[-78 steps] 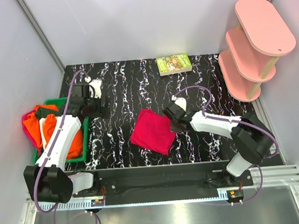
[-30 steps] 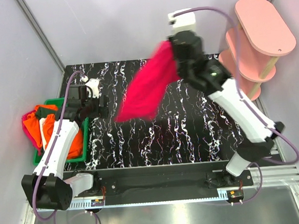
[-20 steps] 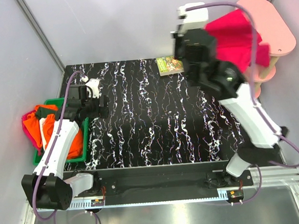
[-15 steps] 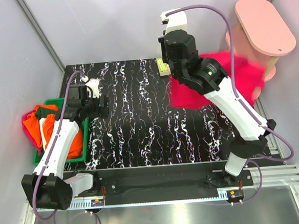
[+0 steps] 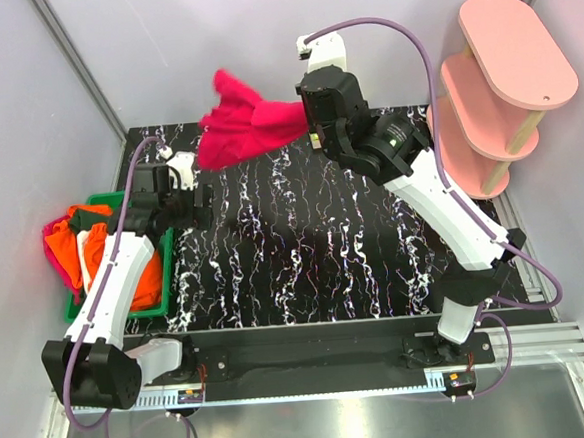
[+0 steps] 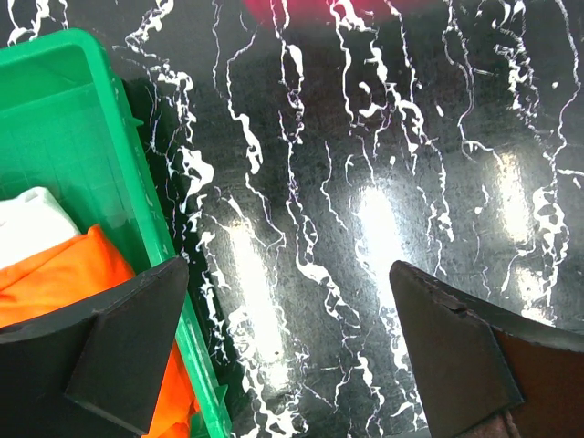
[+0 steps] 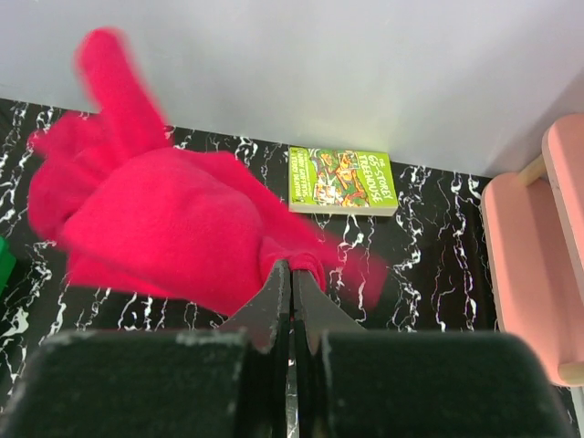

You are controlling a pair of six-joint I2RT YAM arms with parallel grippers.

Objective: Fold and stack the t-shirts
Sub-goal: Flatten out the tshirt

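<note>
The black marbled table (image 5: 305, 268) has a green bin (image 6: 82, 137) at its 9 o'clock edge, heaped with orange shirts (image 5: 99, 255). The red shirt (image 5: 251, 130) is in the air over the table's 11 o'clock part, bunched up. The right fingers (image 7: 292, 278) are pinched tight on it. A green book (image 7: 342, 181) lies at 12 o'clock. The left fingers (image 5: 198, 197) gape wide beside the bin.

end effector (image 7: 291, 285) pinching crimson t-shirt (image 7: 155, 237), book (image 7: 342, 181) behind
</note>
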